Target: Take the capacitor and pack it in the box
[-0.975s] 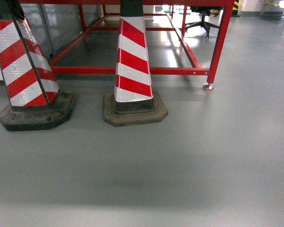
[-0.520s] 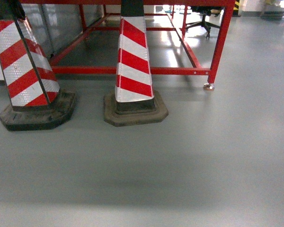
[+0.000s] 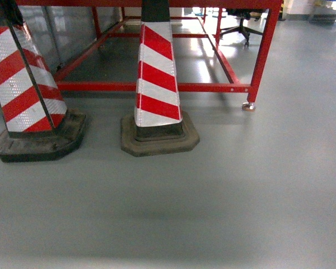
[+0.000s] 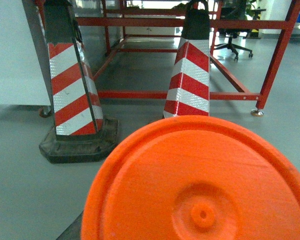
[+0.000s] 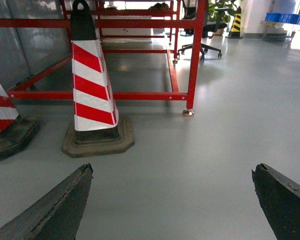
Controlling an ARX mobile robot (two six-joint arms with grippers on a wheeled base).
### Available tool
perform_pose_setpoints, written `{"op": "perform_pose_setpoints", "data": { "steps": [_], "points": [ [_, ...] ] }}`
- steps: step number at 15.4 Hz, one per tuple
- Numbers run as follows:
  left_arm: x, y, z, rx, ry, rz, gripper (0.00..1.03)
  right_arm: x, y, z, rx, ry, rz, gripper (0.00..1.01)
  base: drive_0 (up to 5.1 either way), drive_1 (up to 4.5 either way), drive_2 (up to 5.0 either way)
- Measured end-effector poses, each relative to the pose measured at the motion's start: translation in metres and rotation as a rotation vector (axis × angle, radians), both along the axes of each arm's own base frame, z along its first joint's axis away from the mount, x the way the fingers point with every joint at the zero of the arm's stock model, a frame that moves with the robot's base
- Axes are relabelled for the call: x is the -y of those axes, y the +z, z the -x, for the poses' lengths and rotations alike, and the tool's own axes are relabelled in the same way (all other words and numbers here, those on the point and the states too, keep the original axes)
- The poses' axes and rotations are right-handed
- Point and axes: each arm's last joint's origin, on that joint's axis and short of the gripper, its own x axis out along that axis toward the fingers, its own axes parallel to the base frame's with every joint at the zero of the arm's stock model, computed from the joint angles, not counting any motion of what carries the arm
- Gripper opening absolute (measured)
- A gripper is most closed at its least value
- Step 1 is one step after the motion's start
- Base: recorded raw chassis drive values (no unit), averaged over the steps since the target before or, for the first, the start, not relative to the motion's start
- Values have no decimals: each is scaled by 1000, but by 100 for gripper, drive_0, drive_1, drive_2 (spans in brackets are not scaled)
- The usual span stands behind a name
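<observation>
**Q:** Head view first — which step is this?

**A:** Travel or search, I'd judge. Only grey glossy floor (image 3: 224,190), 2 red-and-white striped cones (image 3: 157,84) on dark octagonal bases, and a red steel frame (image 3: 263,50). No box in any view.

**Q:** Grippers?

**A:** The right gripper (image 5: 172,200) is spread wide with nothing between its dark tapered fingers (image 5: 55,207). The left gripper holds the capacitor: a smooth orange moulded disc (image 4: 200,185) fills its camera.

**Q:** Next?

**A:** Probably locating the workstation before reaching.
</observation>
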Motion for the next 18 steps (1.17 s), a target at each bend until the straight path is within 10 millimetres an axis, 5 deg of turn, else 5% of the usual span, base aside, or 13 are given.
{"op": "perform_pose_setpoints", "data": {
  "steps": [18],
  "points": [
    [0,0,0,-1,0,0,44,0,0,0,1,-2,0,98,-1,392,-393]
  ]
}}
